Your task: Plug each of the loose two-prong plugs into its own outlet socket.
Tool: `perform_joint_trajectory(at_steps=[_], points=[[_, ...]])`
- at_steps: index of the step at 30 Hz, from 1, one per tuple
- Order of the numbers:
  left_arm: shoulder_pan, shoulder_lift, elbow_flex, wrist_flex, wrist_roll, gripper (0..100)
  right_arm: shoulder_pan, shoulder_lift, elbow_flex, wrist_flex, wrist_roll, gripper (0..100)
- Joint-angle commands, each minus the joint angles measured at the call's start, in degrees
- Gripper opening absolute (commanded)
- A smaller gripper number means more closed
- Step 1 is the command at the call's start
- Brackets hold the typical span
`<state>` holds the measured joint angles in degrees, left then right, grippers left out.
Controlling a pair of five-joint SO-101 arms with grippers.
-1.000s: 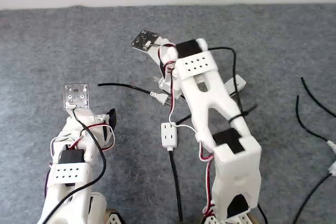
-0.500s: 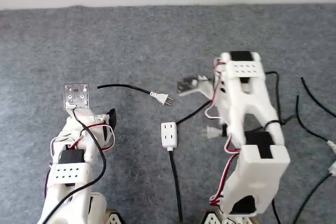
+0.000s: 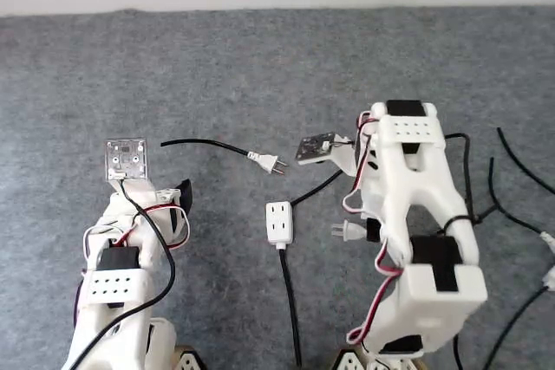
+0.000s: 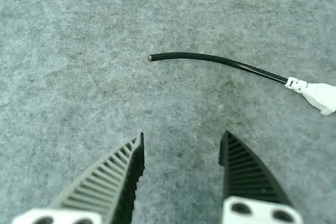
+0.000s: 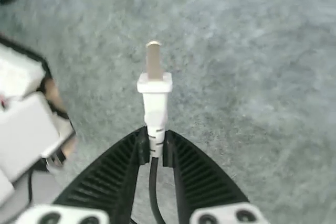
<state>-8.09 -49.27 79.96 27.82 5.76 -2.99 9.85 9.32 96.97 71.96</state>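
Note:
A white outlet strip (image 3: 278, 221) with a black cord lies on the grey carpet between the two arms. A loose white two-prong plug (image 3: 267, 161) on a black cord lies just beyond it. That plug (image 4: 321, 96) shows at the edge of the left wrist view, ahead of my open left gripper (image 4: 181, 140), which holds nothing. The left gripper (image 3: 180, 197) sits low at the near left. My right gripper (image 5: 153, 142) is shut on the neck of a second white plug (image 5: 155, 90), prongs pointing away. In the high view this held plug (image 3: 344, 230) hangs right of the strip, prongs toward it.
Several black cords (image 3: 517, 166) with white plugs (image 3: 549, 243) lie along the right edge of the carpet. The first cord's bare end (image 4: 150, 57) lies ahead of the left gripper. The carpet's far half is open.
The right arm has drawn back from over the middle of the table to the right, bringing the held plug down beside the outlet strip. The left arm has kept still.

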Motion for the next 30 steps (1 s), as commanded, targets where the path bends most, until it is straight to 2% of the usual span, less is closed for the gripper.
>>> perform_joint_trajectory(at_steps=[1, 4, 6, 8, 12, 14, 18, 21, 23, 25, 27, 30], points=[[0.1, -0.4, -1.7, -1.4, -0.7, 23, -1.3, -7.0, 2.5, -2.9, -6.9, 0.9], [0.1, -0.4, -1.7, -1.4, -0.7, 23, -2.0, -9.8, 6.7, -6.2, -12.0, 0.9], [0.1, -0.4, -1.7, -1.4, -0.7, 23, -1.5, -11.1, 10.1, -8.7, -12.2, 0.9], [0.1, -0.4, -1.7, -1.4, -0.7, 23, -0.8, -11.6, 13.7, -11.3, -7.7, 0.9], [0.1, -0.4, -1.7, -1.4, -0.7, 23, 2.9, -10.7, 19.5, -17.0, 9.0, 0.9], [0.1, -0.4, -1.7, -1.4, -0.7, 23, 5.0, -9.5, 20.3, -20.7, 14.2, 0.9], [0.1, -0.4, -1.7, -1.4, -0.7, 23, 7.6, -5.6, 20.1, -26.9, 16.4, 5.4], [0.1, -0.3, -1.7, -1.4, -0.7, 23, 8.7, -3.3, 19.8, -28.6, 16.3, 20.5], [0.1, -0.2, -1.7, -1.4, -0.7, 23, 8.5, -2.7, 17.9, -27.7, 14.7, 29.0], [0.1, -0.2, -1.7, -1.4, -0.7, 23, 7.6, -2.6, 15.8, -27.6, 10.0, 29.8], [0.1, -0.2, -1.7, -1.4, -0.7, 23, 6.2, -3.0, 13.5, -27.3, 2.8, 25.5], [0.1, -0.2, -1.7, -1.4, -0.7, 23, 4.2, -3.1, 8.9, -27.1, -10.4, 13.2]])
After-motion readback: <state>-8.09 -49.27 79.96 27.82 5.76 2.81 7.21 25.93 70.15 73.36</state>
